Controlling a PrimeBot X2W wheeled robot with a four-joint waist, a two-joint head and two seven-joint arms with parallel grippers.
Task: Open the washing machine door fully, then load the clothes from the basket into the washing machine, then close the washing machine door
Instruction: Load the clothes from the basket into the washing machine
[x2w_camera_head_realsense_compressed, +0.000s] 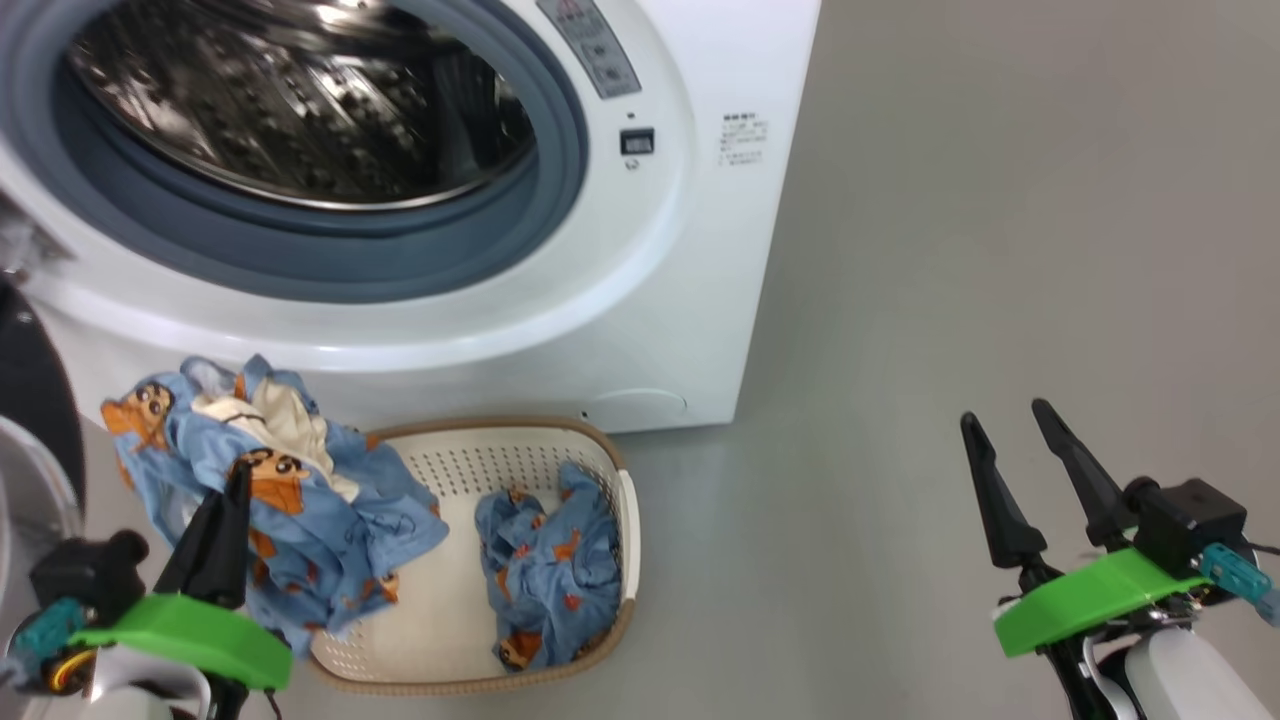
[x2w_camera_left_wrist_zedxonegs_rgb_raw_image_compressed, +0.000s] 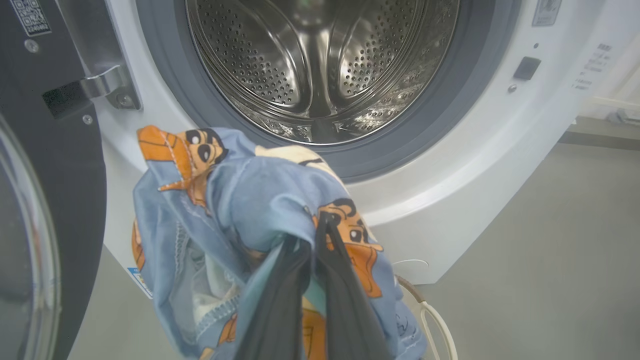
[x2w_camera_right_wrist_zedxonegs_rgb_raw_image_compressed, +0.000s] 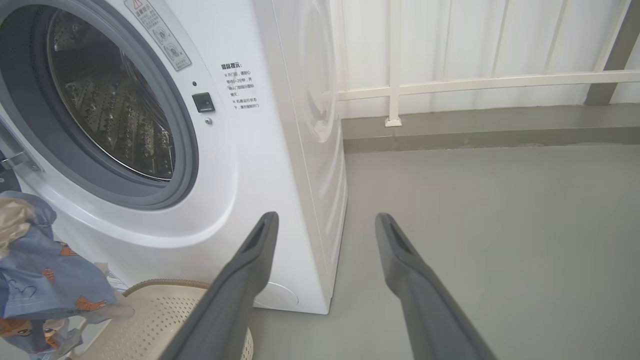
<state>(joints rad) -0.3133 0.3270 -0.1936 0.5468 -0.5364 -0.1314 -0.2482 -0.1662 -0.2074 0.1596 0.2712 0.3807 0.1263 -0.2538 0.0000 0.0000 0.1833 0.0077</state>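
our left hand (x2w_camera_head_realsense_compressed: 238, 472) is clamped on a light blue garment (x2w_camera_head_realsense_compressed: 310, 500) printed with orange figures, its two dark fingers pressed together on the cloth. we hold the garment up in front of the washing machine (x2w_camera_head_realsense_compressed: 700, 250), just below its round opening. in the head view it covers the left end of the basket (x2w_camera_head_realsense_compressed: 500, 432). a second garment (x2w_camera_head_realsense_compressed: 550, 570) of the same print lies crumpled inside the basket, toward its right side. the basket stands on the grey floor (x2w_camera_head_realsense_compressed: 1000, 250), close against the machine's front. the door (x2w_camera_left_wrist_zedxonegs_rgb_raw_image_compressed: 65, 200) is swung open at our left, and the steel drum (x2w_camera_left_wrist_zedxonegs_rgb_raw_image_compressed: 310, 65) shows through the opening. our right hand (x2w_camera_head_realsense_compressed: 1004, 415) hangs over the floor, well to the right of the basket, its fingers spread apart.
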